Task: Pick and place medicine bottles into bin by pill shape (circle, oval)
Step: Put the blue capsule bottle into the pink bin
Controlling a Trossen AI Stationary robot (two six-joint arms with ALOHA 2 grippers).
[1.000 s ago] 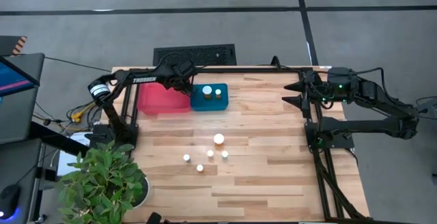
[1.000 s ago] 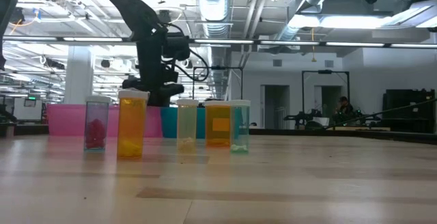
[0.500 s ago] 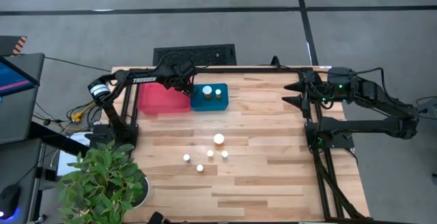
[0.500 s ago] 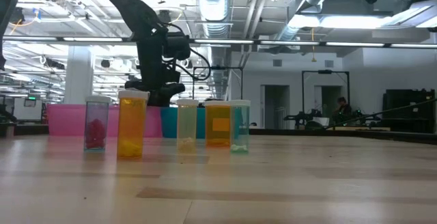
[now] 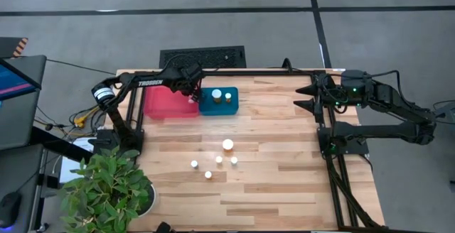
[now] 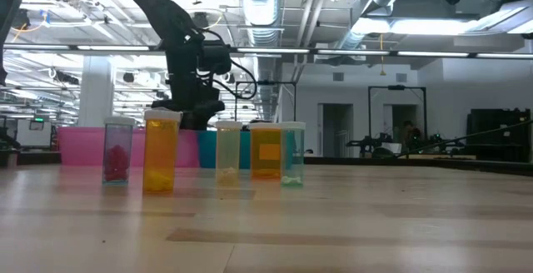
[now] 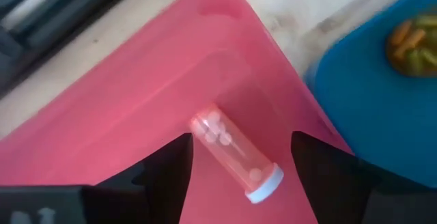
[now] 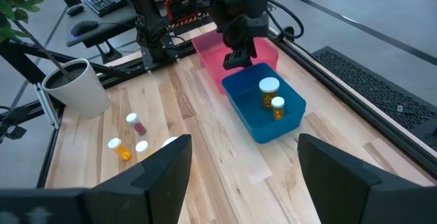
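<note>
Left end effector (image 5: 190,96) hangs over the pink bin (image 5: 162,106), at the edge next to the blue bin (image 5: 217,104), and its jaws have parted during the last second — they stand apart now and hold nothing. Below them, in the left wrist view, a red-tinted bottle (image 7: 235,154) with round white pills lies on its side on the pink bin's floor, free of both fingers. A second ago this bottle was not yet visible as let go; now it is released, so one more bottle appears to be sorted, by judgement into the circle bin.

Right end effector (image 5: 306,98) waits well away from the pink bin, beyond the far side of the blue bin, with jaws wide apart and empty.

Counted: two bins, one pink and one blue, touching side by side. One bottle lies in the pink bin. Two bottles (image 5: 222,95) stand in the blue bin, one with a wider cap. Five bottles (image 5: 227,145) stand in a loose group on the counter (image 5: 284,183), well apart from the pink bin — one of them wider-capped. So eight bottles in all, and five are not yet placed.
</note>
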